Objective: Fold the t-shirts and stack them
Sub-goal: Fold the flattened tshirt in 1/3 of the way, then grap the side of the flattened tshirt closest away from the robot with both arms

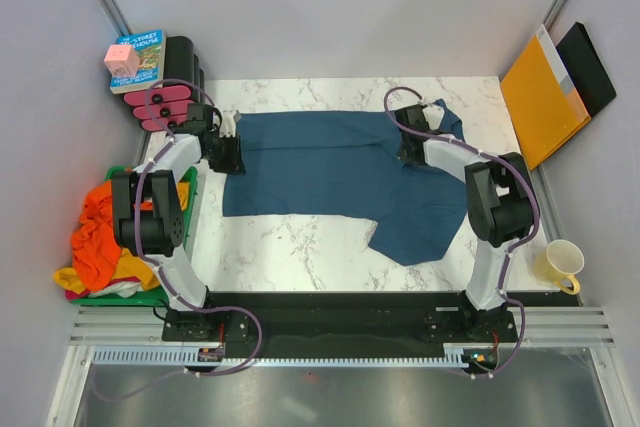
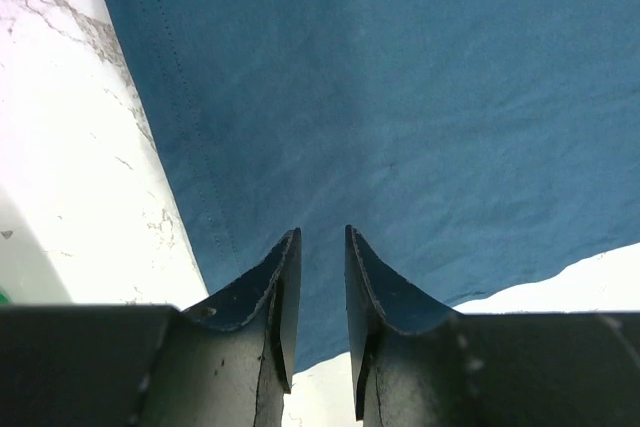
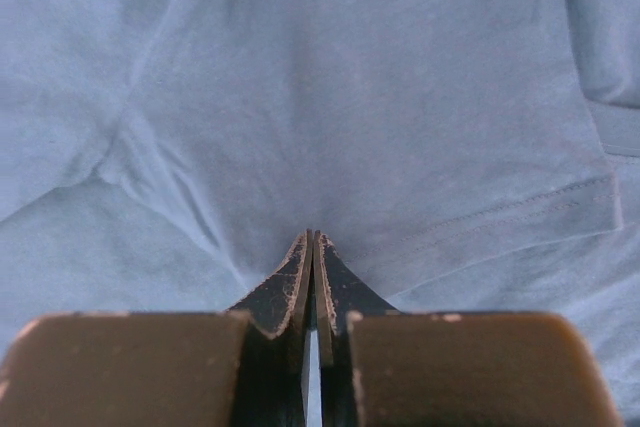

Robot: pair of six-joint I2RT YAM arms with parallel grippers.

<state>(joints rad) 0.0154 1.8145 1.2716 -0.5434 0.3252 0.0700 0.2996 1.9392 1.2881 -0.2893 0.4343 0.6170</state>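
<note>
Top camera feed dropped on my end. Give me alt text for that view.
A blue shirt lies spread on the marble table, left gripper at its left edge, right gripper on its right part. Orange and yellow shirts are heaped left of the table; a yellow mug stands at the near right.

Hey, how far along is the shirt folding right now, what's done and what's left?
Done: no folded shirt or stack visible. In hand: the teal t-shirt lies spread on the table; the right gripper is shut, seemingly pinching its cloth, the left gripper slightly open over its left edge. Left: folding it, then the orange and yellow shirts heaped beside the table's left side.
</note>
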